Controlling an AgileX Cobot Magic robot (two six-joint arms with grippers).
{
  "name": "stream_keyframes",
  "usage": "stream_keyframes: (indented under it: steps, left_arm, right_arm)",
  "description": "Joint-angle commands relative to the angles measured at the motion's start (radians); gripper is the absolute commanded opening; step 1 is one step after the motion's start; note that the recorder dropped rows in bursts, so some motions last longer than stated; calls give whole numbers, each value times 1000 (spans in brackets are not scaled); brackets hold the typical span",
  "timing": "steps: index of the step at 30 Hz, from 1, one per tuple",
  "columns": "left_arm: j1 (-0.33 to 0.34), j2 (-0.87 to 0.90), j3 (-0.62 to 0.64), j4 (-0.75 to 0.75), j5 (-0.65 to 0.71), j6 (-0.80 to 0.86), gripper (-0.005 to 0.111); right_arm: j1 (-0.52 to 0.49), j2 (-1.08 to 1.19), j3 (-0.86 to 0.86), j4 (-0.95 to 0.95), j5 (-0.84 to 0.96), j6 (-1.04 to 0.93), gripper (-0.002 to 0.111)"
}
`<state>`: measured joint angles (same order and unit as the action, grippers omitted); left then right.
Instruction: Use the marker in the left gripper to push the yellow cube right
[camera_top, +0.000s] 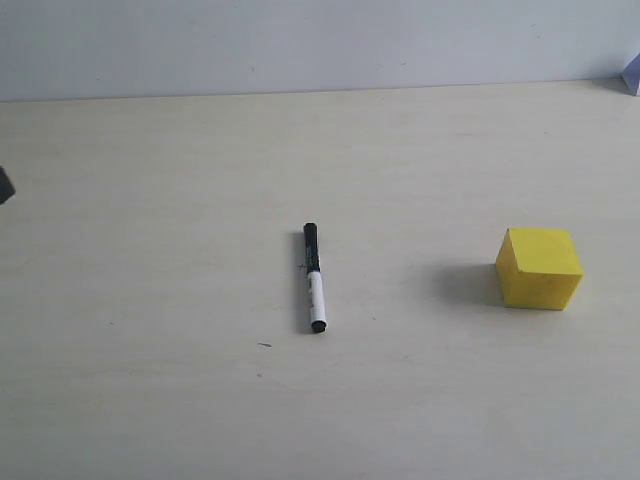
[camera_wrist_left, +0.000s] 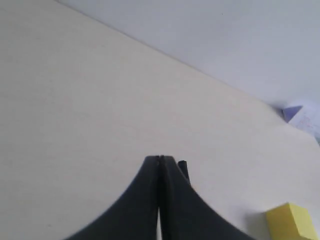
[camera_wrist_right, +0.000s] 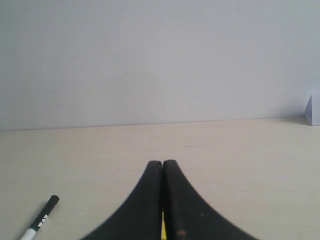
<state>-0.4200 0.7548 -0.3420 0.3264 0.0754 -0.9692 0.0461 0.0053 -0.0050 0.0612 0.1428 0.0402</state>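
Note:
The marker (camera_top: 313, 278) lies loose on the table near the middle, black cap pointing toward the back wall. No gripper holds it. The yellow cube (camera_top: 540, 268) stands on the table well to the marker's right, apart from it. In the left wrist view my left gripper (camera_wrist_left: 160, 158) is shut with nothing between its fingers. The marker's black cap (camera_wrist_left: 183, 165) peeks out behind one finger, and the yellow cube (camera_wrist_left: 292, 222) shows at the frame's corner. My right gripper (camera_wrist_right: 162, 162) is also shut and empty. The marker (camera_wrist_right: 40, 220) lies off to its side, and a yellow sliver shows behind its fingers.
A small purple and white object (camera_top: 632, 75) sits at the table's back right corner against the pale wall. A black bit of the left arm (camera_top: 4, 186) shows at the exterior view's left edge. The pale wooden table (camera_top: 150, 400) ends at the wall.

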Motion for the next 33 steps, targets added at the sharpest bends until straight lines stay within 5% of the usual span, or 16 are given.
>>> stream_keyframes:
  steps: [1, 4, 11, 19, 33]
  left_arm:
    - [122, -181, 123, 14, -66, -22, 0]
    - [207, -316, 219, 55, -200, 56, 0]
    - [265, -536, 342, 177, -325, 91, 0]
    - [280, -708, 342, 111, -12, 26, 0]
    - [280, -718, 342, 128, 21, -67, 0]
  right_arm:
    - [1, -5, 5, 0, -8, -2, 0]
    - [1, -5, 5, 0, -8, -2, 0]
    - [1, -5, 5, 0, -8, -2, 0]
    - [1, -5, 5, 0, -8, -2, 0]
    - [1, -5, 5, 0, -8, -2, 0]
